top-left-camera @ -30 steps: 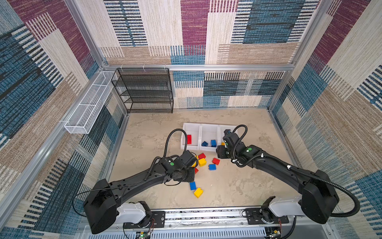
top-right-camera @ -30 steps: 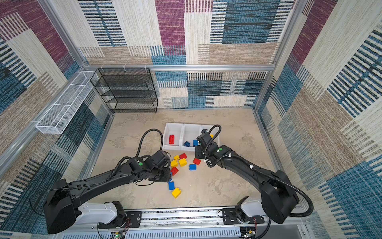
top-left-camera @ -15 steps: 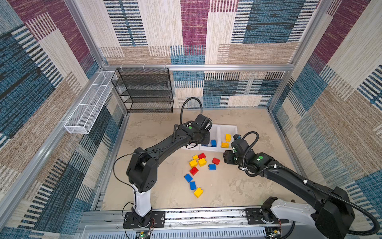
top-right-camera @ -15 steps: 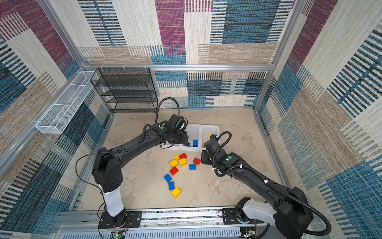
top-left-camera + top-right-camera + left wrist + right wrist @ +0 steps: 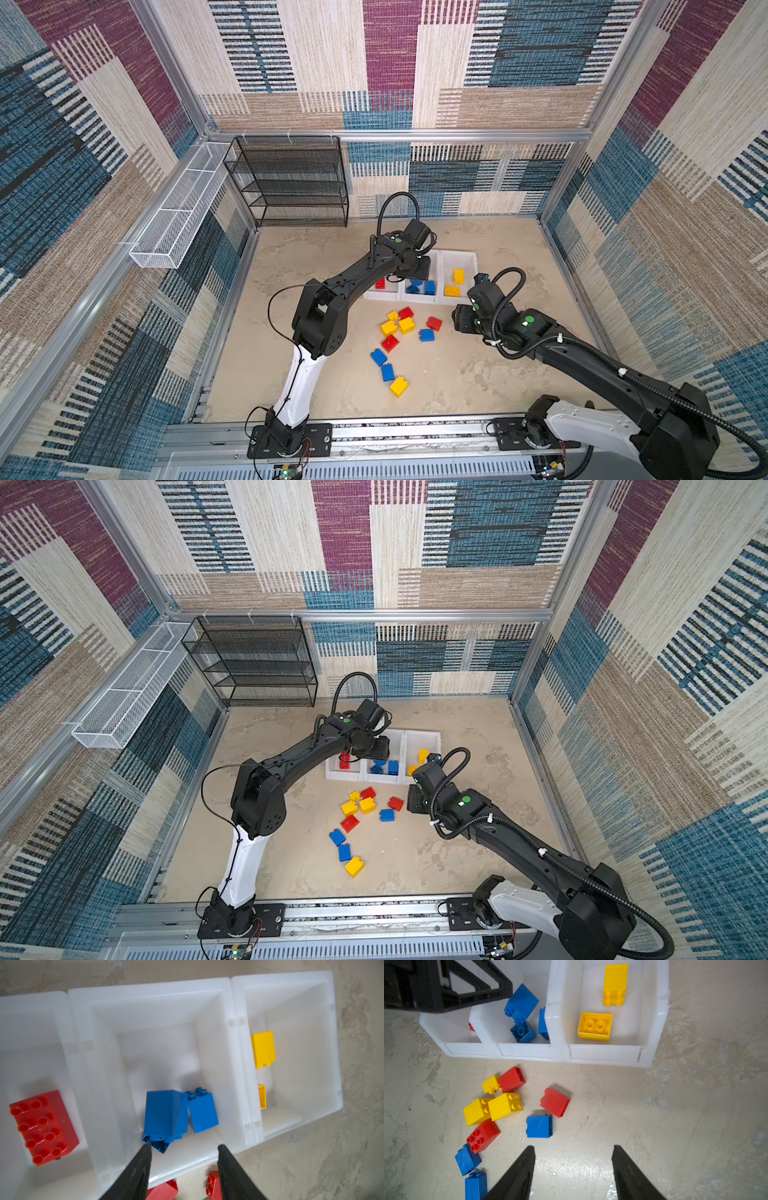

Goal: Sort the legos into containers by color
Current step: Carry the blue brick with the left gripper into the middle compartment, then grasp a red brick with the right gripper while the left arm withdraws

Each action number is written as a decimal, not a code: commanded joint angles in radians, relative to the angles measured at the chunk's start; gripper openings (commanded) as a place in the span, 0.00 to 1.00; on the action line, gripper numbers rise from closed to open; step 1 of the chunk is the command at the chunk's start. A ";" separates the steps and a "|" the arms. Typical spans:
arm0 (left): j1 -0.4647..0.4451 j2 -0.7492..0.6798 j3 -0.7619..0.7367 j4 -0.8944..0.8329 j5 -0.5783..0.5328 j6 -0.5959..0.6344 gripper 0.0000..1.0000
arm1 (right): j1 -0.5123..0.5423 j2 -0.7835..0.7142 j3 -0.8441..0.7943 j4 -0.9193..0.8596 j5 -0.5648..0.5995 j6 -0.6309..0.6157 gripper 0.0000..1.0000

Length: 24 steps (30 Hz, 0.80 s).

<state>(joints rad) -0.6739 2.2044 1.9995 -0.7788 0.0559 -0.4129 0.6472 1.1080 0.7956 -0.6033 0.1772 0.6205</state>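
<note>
Hovering over the middle bin (image 5: pixel 149 987), the left pincer (image 5: pixel 184 1146) is released and empty; a blue brick (image 5: pixel 166 1113) lies tilted in that bin. The right pincer (image 5: pixel 574 1147), spread and empty, hangs above the tabletop (image 5: pixel 654 1126) near loose bricks (image 5: pixel 538 1124).

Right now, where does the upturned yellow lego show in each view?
Top view: upturned yellow lego, front of the right-end bin.
Top view: same place, partly hidden.
Left wrist: sliver past the bin wall.
Right wrist: hollows facing the camera.
Landmark: second yellow lego behind it.

Three containers (image 5: pixel 149 987); perhaps sixteen legos (image 5: pixel 539 1124).
</note>
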 commanded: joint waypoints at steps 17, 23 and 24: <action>0.036 -0.488 -0.561 0.198 -0.027 -0.044 0.57 | 0.026 0.097 0.007 0.033 -0.019 0.002 0.63; 0.054 -0.719 -0.836 0.232 -0.087 -0.097 0.59 | 0.054 0.201 0.039 0.067 -0.001 0.025 0.65; 0.058 -0.751 -0.873 0.235 -0.094 -0.104 0.59 | 0.059 0.222 0.048 0.071 0.005 0.029 0.66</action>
<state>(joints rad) -0.6216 1.5143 1.1969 -0.5762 0.0048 -0.4744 0.6956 1.2957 0.8234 -0.5751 0.1665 0.6281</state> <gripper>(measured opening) 0.593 0.654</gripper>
